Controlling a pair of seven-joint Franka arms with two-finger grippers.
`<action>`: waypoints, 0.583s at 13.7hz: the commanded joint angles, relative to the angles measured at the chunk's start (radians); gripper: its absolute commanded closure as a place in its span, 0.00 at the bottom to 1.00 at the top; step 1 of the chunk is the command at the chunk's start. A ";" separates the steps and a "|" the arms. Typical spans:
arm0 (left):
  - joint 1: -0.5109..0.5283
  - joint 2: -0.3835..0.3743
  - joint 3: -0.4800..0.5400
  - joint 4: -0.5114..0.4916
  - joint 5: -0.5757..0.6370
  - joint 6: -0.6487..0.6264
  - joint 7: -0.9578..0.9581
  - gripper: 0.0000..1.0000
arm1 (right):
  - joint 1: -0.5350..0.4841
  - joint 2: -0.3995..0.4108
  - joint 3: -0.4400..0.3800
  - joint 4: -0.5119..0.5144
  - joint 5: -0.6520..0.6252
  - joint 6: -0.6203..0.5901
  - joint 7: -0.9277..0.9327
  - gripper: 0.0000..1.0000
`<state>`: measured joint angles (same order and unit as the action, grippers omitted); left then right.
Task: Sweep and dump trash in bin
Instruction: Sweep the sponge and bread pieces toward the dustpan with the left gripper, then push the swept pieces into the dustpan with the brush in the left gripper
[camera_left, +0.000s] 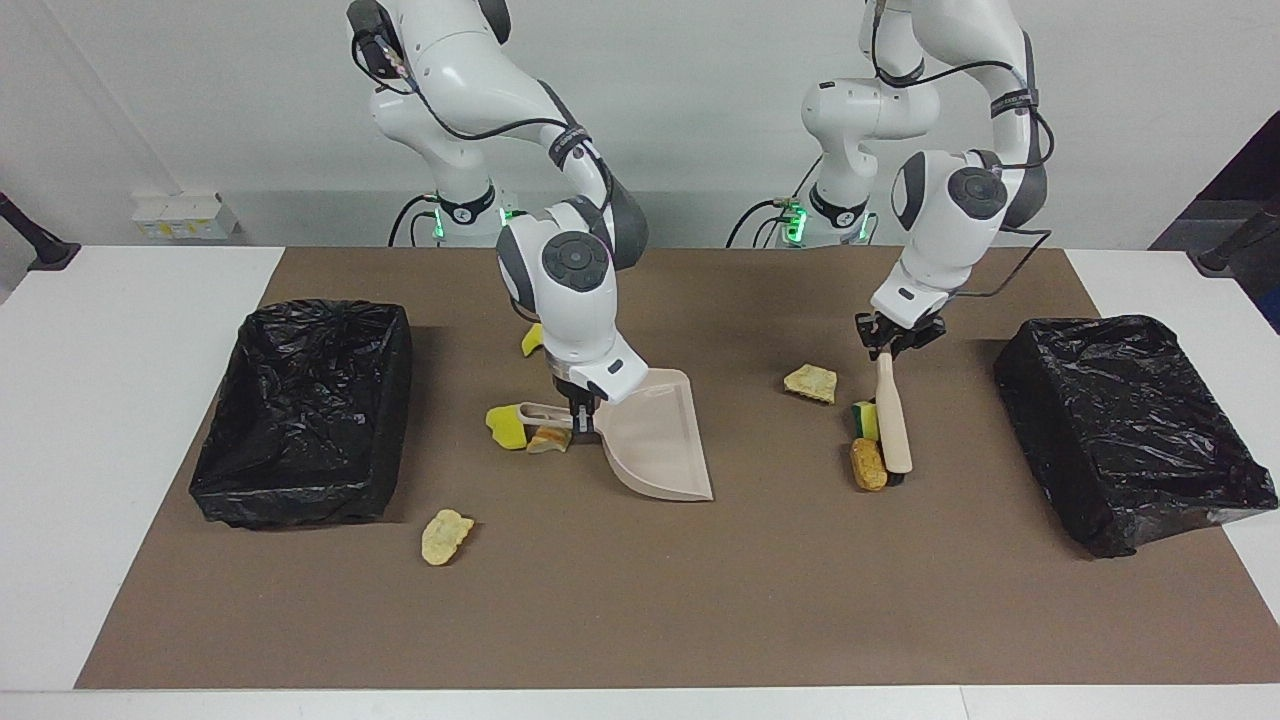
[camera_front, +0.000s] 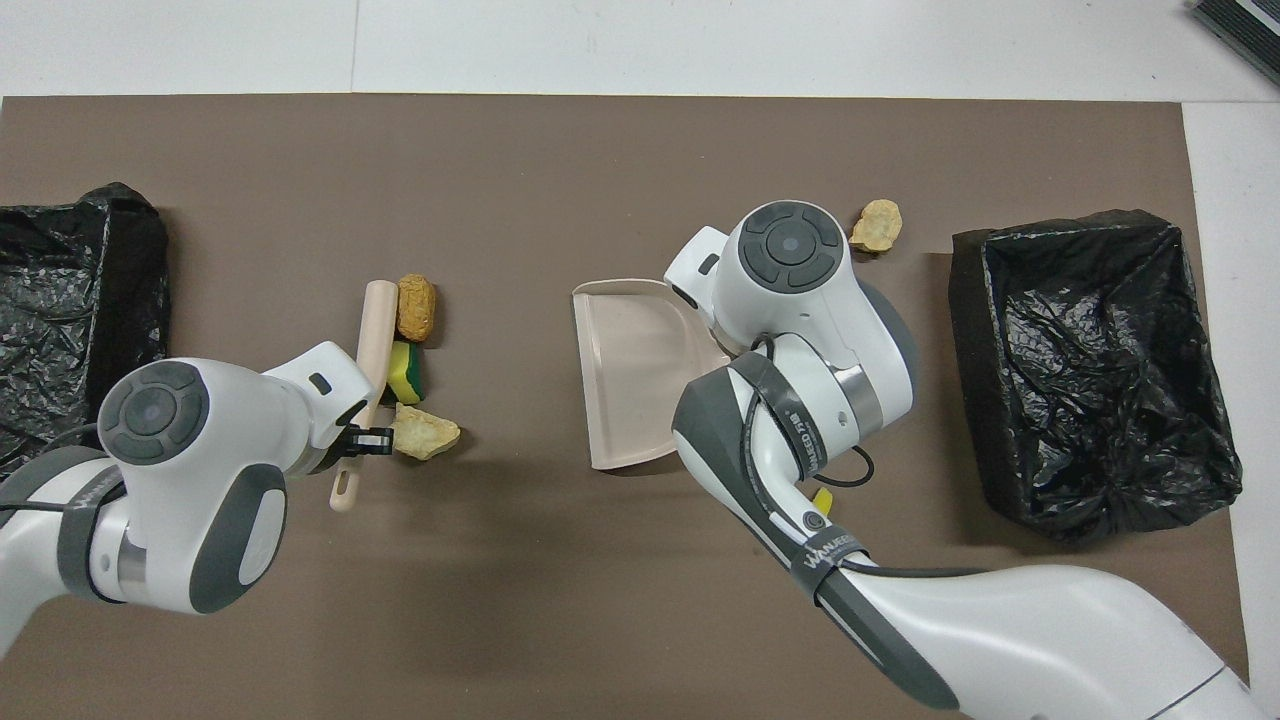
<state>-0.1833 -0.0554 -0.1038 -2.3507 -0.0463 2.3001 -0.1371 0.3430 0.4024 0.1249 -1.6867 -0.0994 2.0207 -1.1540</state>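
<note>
The cream-handled brush (camera_left: 891, 425) is gripped by the left end effector (camera_left: 886, 347), touching two scraps (camera_left: 866, 447). The beige plastic dustpan (camera_left: 655, 440) is gripped by the right end effector (camera_left: 581, 412).

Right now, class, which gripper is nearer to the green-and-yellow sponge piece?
Left. The left gripper holds the brush that rests against the sponge piece; the right gripper grips the dustpan mid-table.

One high camera faces the robots; another looks steeply down; both share the brown mat (camera_left: 640, 600).
</note>
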 joint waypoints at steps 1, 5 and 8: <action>-0.080 0.037 0.015 0.001 -0.094 0.068 -0.007 1.00 | -0.001 -0.047 0.005 -0.071 0.006 0.021 -0.016 1.00; -0.200 0.083 0.013 0.011 -0.197 0.147 -0.007 1.00 | 0.001 -0.045 0.007 -0.071 0.006 0.024 -0.016 1.00; -0.289 0.078 0.006 0.011 -0.288 0.147 0.001 1.00 | -0.001 -0.045 0.007 -0.071 0.012 0.024 -0.015 1.00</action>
<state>-0.4090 0.0087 -0.1056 -2.3459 -0.2710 2.4397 -0.1422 0.3492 0.3861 0.1252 -1.7128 -0.0988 2.0246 -1.1540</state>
